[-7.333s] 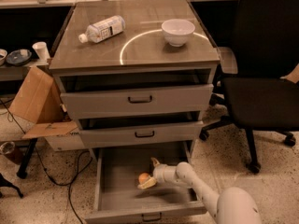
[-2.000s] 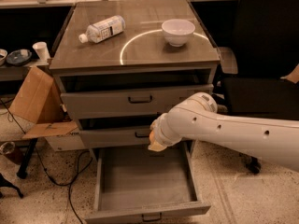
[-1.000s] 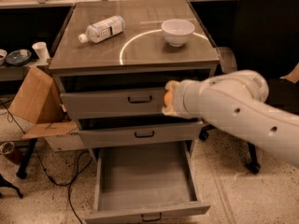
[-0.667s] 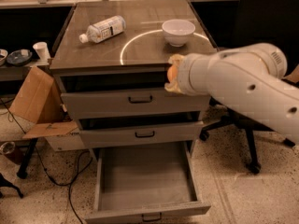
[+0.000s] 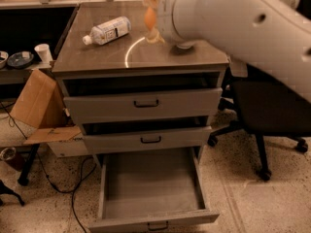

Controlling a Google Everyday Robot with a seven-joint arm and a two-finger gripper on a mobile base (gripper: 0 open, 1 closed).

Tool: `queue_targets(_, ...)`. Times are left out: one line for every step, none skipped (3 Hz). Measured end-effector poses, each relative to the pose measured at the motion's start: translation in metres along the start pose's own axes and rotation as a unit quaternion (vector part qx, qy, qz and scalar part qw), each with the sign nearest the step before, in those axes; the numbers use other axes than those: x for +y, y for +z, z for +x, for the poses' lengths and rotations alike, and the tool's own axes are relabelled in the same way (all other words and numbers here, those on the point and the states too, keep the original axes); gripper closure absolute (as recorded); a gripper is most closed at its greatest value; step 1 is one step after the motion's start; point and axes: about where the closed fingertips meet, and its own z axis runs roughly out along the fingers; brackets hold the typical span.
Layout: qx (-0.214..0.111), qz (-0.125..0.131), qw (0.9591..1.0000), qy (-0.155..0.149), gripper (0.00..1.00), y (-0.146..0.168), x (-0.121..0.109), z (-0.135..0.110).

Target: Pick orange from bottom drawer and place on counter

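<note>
My gripper (image 5: 151, 17) is shut on the orange (image 5: 150, 17) and holds it above the middle of the counter (image 5: 97, 57), right of the bottle. The fingers (image 5: 153, 35) show above and below the fruit. My big white arm (image 5: 233, 23) crosses the upper right and hides the back right of the counter, where the white bowl is out of view. The bottom drawer (image 5: 151, 188) stands pulled out and holds nothing.
A plastic bottle (image 5: 107, 31) lies on its side on the counter's left. The two upper drawers (image 5: 146, 103) are slightly ajar. A black office chair (image 5: 265, 106) stands at the right, a cardboard box (image 5: 34, 101) at the left, cables on the floor.
My arm has risen from the front of the top drawer to above the counter, carrying the orange up and over the counter top. The white bowl is now hidden behind the arm.
</note>
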Motion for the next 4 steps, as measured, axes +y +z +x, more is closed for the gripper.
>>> queue_targets(-0.041,0.013,0.9977,-0.052,1.00,0.016,-0.042,-0.053)
queue_targets(-0.041,0.013,0.9977,-0.052,1.00,0.016,-0.042,-0.053)
queue_targets(-0.048,0.024,0.9975,-0.046,1.00,0.016,-0.041,-0.051)
queue_targets(-0.076,0.032,0.9955,-0.048,1.00,0.045,-0.046,-0.053)
